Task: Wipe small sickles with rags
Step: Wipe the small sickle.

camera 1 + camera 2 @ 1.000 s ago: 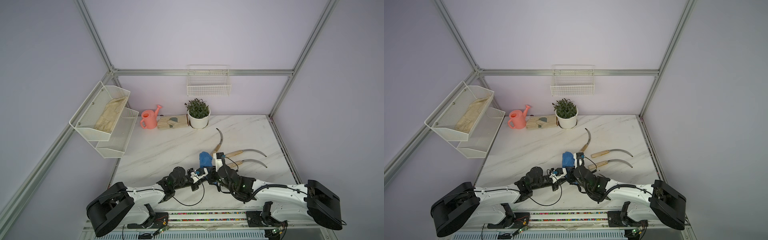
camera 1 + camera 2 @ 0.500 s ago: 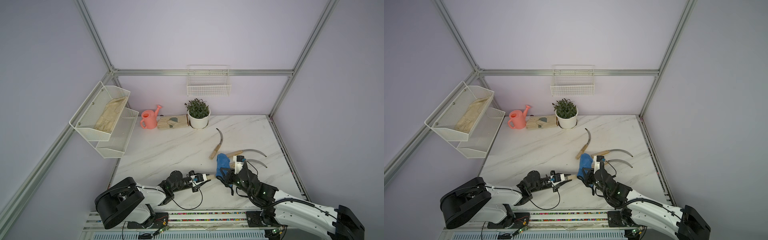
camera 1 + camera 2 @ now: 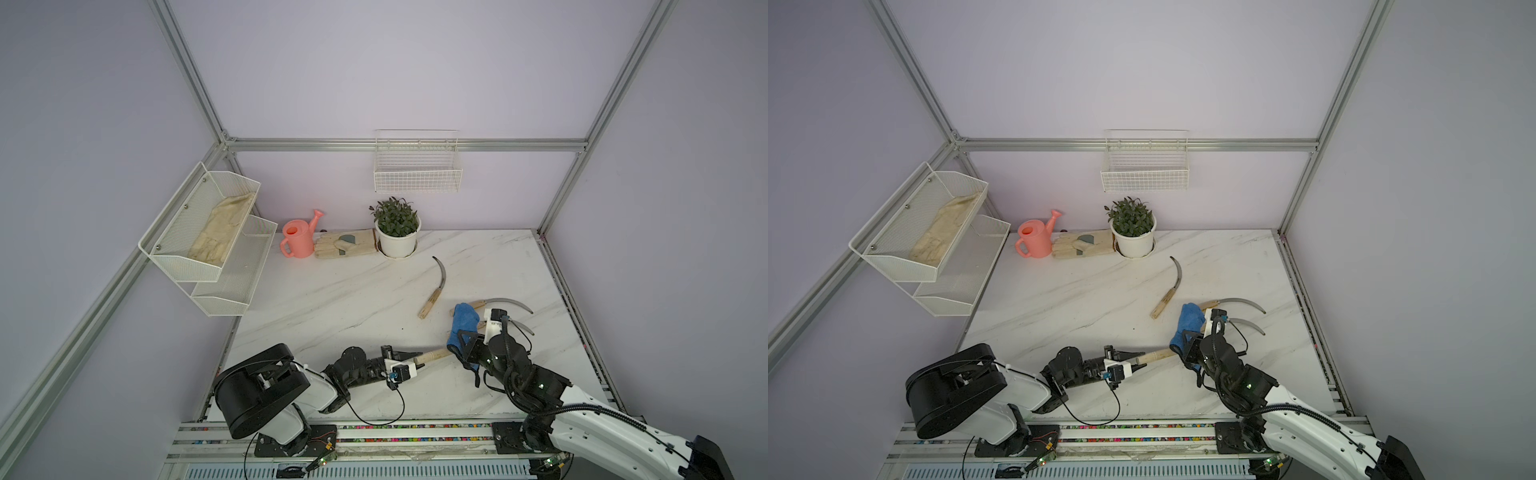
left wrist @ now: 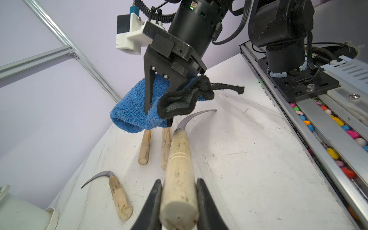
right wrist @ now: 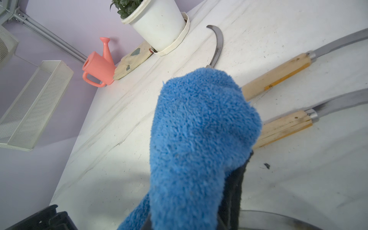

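left gripper (image 4: 178, 181) is clamped on the butt end of the gripped sickle (image 4: 177, 159), both fingers tight against the pale wooden handle, low near the counter (image 3: 332, 299) front edge, about mid-width. handle runs toward the right edge. its curved grey blade (image 4: 191, 117) ends under the right gripper (image 4: 159, 118). right gripper is pinched closed on the blue microfibre rag (image 4: 131, 111), fluffy part bunched around the fingers, black trim (image 4: 179, 99) flopping out just above the blade's base. cannot tell if the rag actually touches the blade. in both top views the rag sits raised over the front-right part of the counter, near the butt ends of the paired sickles (image 5: 276, 77). those two lie flat side by side near the right edge, blades curving toward that edge, not touching each other. lone sickle (image 3: 432, 297) lies flat nearer mid-counter, apart from the pair, blade tip toward the back edge and the potted plant (image 3: 397, 232). along the back edge, left of the plant: beige work glove (image 3: 345, 243) just beside the pot, then pink watering can (image 3: 297, 241) just beside the glove. second beige glove (image 3: 220, 232) lies in the upper tier of the white mesh rack (image 3: 183, 266) on the left wall. white wire basket (image 3: 417, 180) hangs on the back wall.
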### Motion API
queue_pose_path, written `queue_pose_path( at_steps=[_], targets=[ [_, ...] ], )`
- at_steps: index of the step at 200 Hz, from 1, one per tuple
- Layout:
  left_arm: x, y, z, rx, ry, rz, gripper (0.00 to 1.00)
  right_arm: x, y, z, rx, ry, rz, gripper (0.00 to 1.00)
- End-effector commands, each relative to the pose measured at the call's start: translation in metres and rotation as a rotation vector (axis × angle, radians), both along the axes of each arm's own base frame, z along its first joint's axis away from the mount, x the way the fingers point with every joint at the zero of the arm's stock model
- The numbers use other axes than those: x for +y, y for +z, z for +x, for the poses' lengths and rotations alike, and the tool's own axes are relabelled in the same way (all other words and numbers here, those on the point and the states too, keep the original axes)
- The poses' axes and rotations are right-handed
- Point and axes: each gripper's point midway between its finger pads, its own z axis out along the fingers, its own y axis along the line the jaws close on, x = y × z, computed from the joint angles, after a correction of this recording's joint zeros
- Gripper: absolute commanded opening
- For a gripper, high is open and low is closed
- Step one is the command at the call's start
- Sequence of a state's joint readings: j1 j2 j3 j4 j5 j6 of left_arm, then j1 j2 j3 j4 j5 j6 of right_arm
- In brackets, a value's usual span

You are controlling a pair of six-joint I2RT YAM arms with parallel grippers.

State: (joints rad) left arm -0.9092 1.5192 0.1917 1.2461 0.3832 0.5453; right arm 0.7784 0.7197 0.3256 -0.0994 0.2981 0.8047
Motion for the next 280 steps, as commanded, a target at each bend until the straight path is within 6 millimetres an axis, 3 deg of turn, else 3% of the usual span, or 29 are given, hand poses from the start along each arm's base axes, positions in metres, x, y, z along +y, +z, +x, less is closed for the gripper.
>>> queue_pose_path(
  at_steps=[1,48,60,81,91,193,208,233,262,280],
  targets=[
    [0.0,0.006,-0.006,-0.092,0.003,-0.011,0.0,0.002,-0.006,-0.001,0.021,0.002,0.025,0.0],
    [0.002,0.01,0.001,-0.101,0.061,-0.02,0.0,-0.014,-0.037,0.0,0.084,-0.081,-0.038,0.0],
    [0.003,0.012,0.002,-0.1,0.076,-0.027,0.0,-0.03,-0.047,0.0,0.122,-0.167,-0.07,0.0],
    [0.006,0.014,0.006,-0.096,0.103,-0.035,0.0,-0.076,-0.066,-0.008,0.21,-0.397,-0.156,0.0],
    [0.007,0.015,0.008,-0.093,0.119,-0.04,0.0,-0.086,-0.076,-0.012,0.24,-0.447,-0.158,0.0],
    [0.023,0.019,0.013,-0.045,0.199,-0.084,0.0,-0.098,-0.1,-0.03,0.304,-0.522,-0.016,0.0],
    [0.027,0.018,0.012,-0.037,0.208,-0.093,0.0,-0.09,-0.097,-0.027,0.302,-0.484,-0.003,0.0],
    [0.034,0.015,0.018,-0.017,0.258,-0.095,0.0,-0.053,-0.084,-0.008,0.246,-0.317,0.034,0.0],
    [0.039,0.011,0.024,-0.011,0.307,-0.092,0.0,-0.003,-0.067,0.013,0.221,-0.145,0.005,0.0],
    [0.039,0.014,0.025,-0.02,0.311,-0.102,0.0,0.032,-0.053,0.016,0.171,-0.068,-0.024,0.0]
  ],
)
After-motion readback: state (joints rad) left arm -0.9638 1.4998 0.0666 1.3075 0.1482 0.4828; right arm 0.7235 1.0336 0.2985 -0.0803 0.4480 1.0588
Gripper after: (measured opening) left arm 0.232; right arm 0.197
